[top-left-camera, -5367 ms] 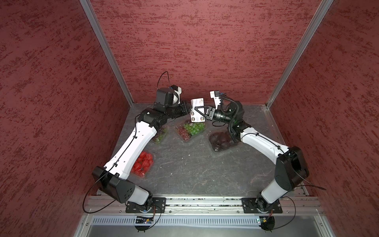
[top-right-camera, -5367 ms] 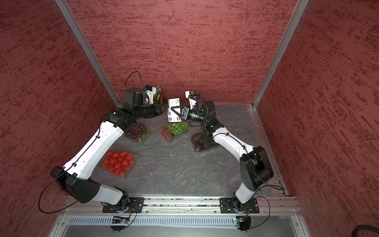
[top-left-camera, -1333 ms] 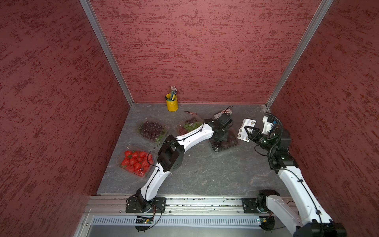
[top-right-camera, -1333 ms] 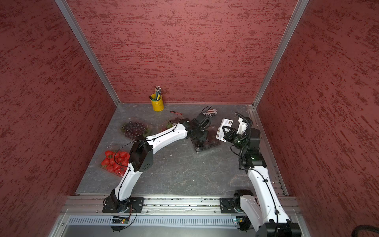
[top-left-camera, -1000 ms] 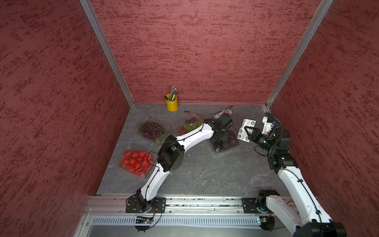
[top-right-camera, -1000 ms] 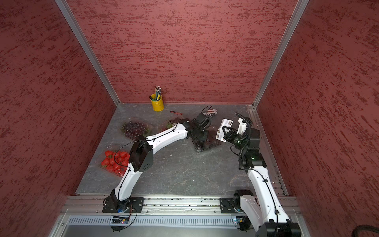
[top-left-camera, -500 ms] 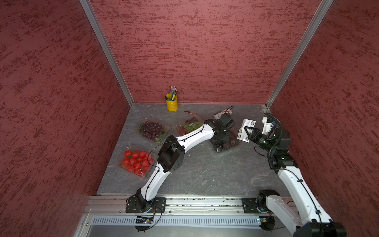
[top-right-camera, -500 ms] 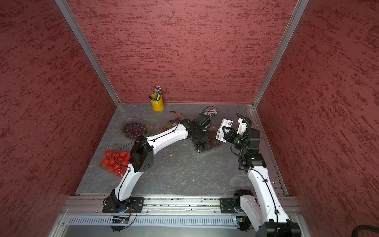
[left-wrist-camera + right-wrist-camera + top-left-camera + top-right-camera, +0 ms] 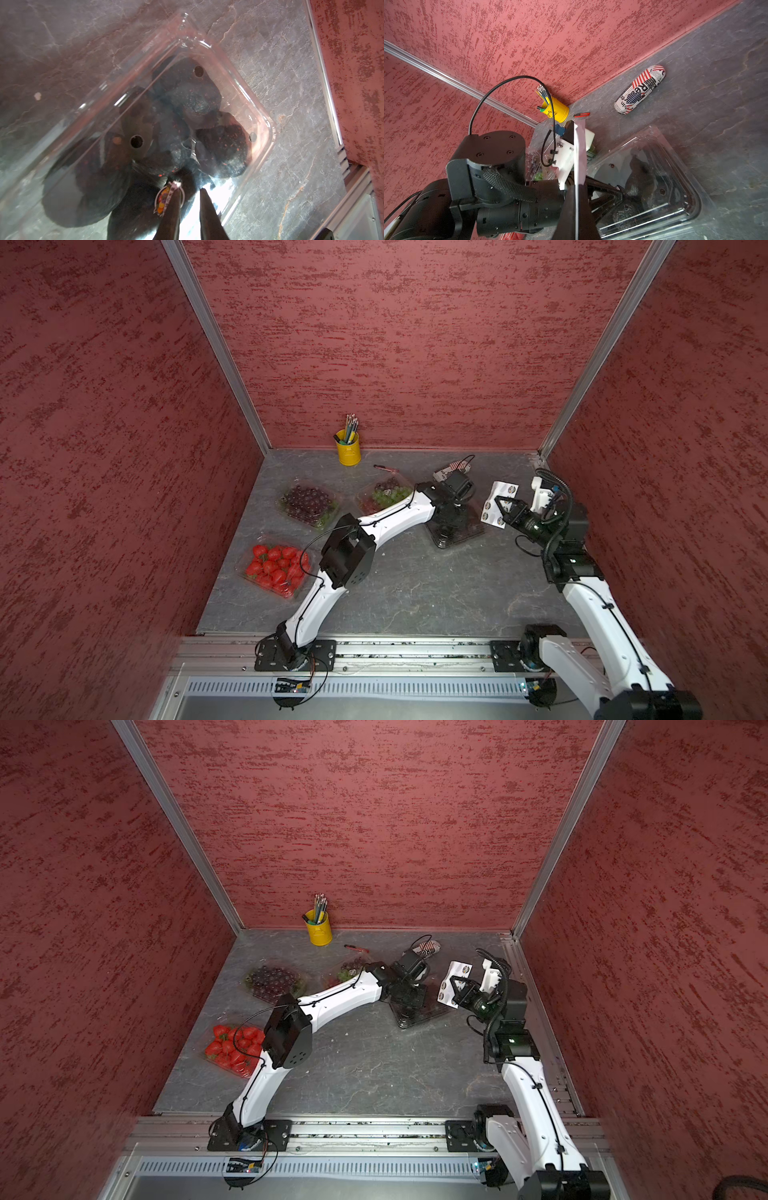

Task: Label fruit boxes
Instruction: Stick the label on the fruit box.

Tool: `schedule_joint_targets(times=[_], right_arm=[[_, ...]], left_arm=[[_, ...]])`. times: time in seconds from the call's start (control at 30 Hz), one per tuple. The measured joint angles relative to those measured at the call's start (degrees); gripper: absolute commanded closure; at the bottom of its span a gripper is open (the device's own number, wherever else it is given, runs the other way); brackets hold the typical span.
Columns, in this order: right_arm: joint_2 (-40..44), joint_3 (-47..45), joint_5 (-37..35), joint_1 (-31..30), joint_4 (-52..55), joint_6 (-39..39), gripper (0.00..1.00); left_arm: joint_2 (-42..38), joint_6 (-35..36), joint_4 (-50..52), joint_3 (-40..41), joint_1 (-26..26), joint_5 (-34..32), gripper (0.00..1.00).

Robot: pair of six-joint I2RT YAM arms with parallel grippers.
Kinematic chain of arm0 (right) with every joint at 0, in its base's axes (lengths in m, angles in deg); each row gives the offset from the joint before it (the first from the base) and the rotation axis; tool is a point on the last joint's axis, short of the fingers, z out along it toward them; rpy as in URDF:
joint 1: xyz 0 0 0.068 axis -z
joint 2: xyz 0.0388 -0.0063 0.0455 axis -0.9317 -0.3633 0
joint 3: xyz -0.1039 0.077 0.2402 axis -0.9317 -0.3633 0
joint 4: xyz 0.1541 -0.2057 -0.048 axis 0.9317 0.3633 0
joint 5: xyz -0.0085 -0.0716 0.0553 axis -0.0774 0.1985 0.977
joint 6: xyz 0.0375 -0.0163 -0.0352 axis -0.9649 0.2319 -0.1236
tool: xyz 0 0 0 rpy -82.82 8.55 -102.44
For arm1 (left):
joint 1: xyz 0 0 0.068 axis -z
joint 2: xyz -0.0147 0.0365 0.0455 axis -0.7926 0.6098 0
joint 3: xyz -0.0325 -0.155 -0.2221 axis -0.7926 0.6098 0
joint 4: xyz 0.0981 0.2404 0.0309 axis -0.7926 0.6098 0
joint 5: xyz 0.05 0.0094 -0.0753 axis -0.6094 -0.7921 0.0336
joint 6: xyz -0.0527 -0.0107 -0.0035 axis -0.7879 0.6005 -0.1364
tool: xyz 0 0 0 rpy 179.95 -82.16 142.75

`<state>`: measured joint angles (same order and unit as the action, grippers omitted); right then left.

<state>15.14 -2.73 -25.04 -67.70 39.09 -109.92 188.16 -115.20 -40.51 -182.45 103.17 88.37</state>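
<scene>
1. Left wrist view: left gripper (image 9: 189, 188), dark fingers slightly parted, having just begun to spread; small round printed sticker (image 9: 166, 197) clings to one fingertip.
2. Clear plastic punnet of dark fruit: on grey table (image 9: 415, 593), directly beneath that gripper.
3. Right gripper (image 9: 503, 509): pinching white sheet of round stickers (image 9: 498, 492), aloft just beside the punnet.
4. Judgement: label release under way; sticker not yet seen flat on the punnet.

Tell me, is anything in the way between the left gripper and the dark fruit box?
Nothing visible. The left gripper sits right at the clear lid of the dark fruit box, with only a round sticker at one fingertip.
</scene>
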Motion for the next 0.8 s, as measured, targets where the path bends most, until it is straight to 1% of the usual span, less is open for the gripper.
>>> schedule_joint_targets(times=[0.2,0.43,0.6,0.8], right_arm=[[0.00,0.00,0.00,0.15,0.02,0.00,1.00],[0.00,0.00,0.00,0.35,0.00,0.00,1.00],[-0.20,0.00,0.22,0.35,-0.07,0.02,1.00],[-1.60,0.00,1.36,0.37,-1.07,-0.13,1.00]], left_arm=[[0.02,-0.94,-2.34,0.81,-0.28,2.60,0.83],[-0.52,-1.55,-3.61,2.10,-0.37,2.49,0.83],[-5.14,-2.25,-4.98,7.48,-1.01,1.55,0.82],[-14.10,-4.11,-7.52,13.66,-3.65,0.55,0.79]])
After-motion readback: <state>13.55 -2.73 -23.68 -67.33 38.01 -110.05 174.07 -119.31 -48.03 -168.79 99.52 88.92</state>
